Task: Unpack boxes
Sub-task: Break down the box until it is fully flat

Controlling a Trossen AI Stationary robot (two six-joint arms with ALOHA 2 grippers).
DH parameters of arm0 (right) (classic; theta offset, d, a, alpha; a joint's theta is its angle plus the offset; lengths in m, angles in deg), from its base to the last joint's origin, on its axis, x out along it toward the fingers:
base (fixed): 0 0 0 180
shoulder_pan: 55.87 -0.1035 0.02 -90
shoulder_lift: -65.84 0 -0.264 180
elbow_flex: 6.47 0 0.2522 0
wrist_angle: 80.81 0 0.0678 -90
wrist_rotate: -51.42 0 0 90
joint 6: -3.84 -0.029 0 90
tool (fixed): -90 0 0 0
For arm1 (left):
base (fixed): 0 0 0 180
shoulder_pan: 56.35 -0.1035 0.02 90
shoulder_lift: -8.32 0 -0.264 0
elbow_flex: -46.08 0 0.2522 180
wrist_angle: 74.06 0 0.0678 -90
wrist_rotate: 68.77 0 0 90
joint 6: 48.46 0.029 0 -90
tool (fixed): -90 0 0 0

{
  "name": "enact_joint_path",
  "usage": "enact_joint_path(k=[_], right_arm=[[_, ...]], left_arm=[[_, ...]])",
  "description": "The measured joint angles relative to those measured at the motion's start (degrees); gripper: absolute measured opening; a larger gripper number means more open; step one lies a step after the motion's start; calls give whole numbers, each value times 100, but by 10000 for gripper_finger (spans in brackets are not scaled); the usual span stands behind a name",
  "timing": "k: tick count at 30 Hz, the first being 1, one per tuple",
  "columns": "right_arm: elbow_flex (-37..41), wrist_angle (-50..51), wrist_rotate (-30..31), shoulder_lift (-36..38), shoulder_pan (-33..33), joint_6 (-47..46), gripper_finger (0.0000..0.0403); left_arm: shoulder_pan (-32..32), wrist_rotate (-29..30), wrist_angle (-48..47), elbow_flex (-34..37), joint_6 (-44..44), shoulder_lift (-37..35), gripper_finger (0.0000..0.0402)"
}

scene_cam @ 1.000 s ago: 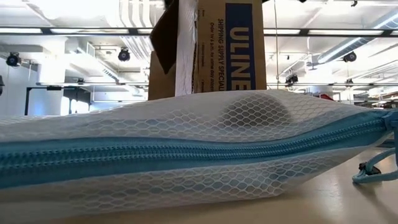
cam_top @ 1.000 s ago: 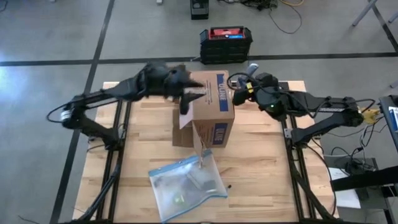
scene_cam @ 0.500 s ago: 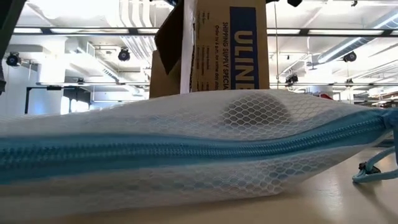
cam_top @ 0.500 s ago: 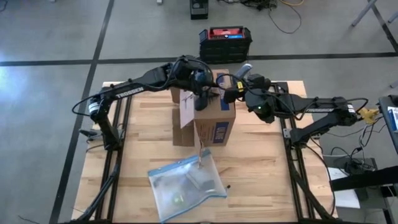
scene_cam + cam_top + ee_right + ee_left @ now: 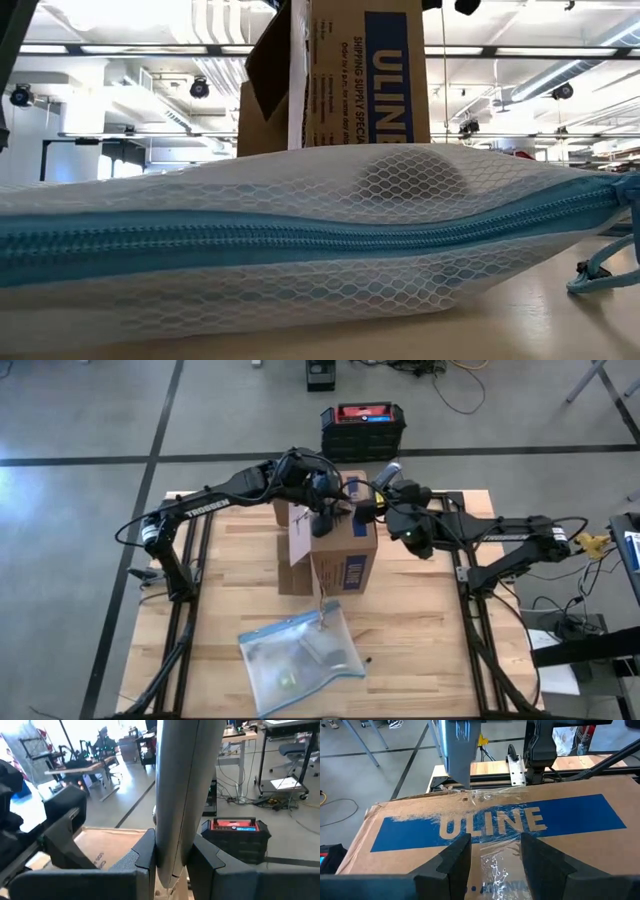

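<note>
The brown cardboard box point(image 5: 345, 555) stands upright mid-table on its bottom face, with a blue ULINE label on its top point(image 5: 495, 820) and a flap point(image 5: 295, 550) hanging open on its left side. My left gripper point(image 5: 495, 840) is open over the box's top, one finger on either side of the clear tape strip point(image 5: 497, 862). My right gripper point(image 5: 362, 508) is at the box's far right top edge, shut on a grey tool point(image 5: 187, 785). My left gripper's fingers point(image 5: 455, 860) lie low over the box's labelled top, coming from the table's left; whether they touch it, I cannot tell. My right gripper pinches the grey tool near its lower end point(image 5: 172, 865) between its two fingers, coming about level from the table's right. The tool stands steeply above the fingers. Its lower tip point(image 5: 464, 787) meets the torn tape at the box top's edge.
A clear zip pouch with blue edges point(image 5: 300, 655) lies on the near part of the table and fills the low view's foreground point(image 5: 300, 240). A black crate with a red top point(image 5: 363, 428) stands on the floor beyond the far edge.
My left gripper has swung toward the table's right and down, from beside the box's far left corner to over its top. My right gripper has gone a little toward the left with the grey tool, closer over the box's edge.
</note>
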Motion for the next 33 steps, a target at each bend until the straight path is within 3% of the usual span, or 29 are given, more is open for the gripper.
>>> enact_joint_path(k=[8, 33], right_arm=[[-7, -22, 285, -144, -5, 26, 57], [6, -41, 238, -144, 18, 3, 57]], left_arm=[[-2, 0, -66, 0, -7, 0, 156], [-5, -4, 119, 195, -246, 24, 156]])
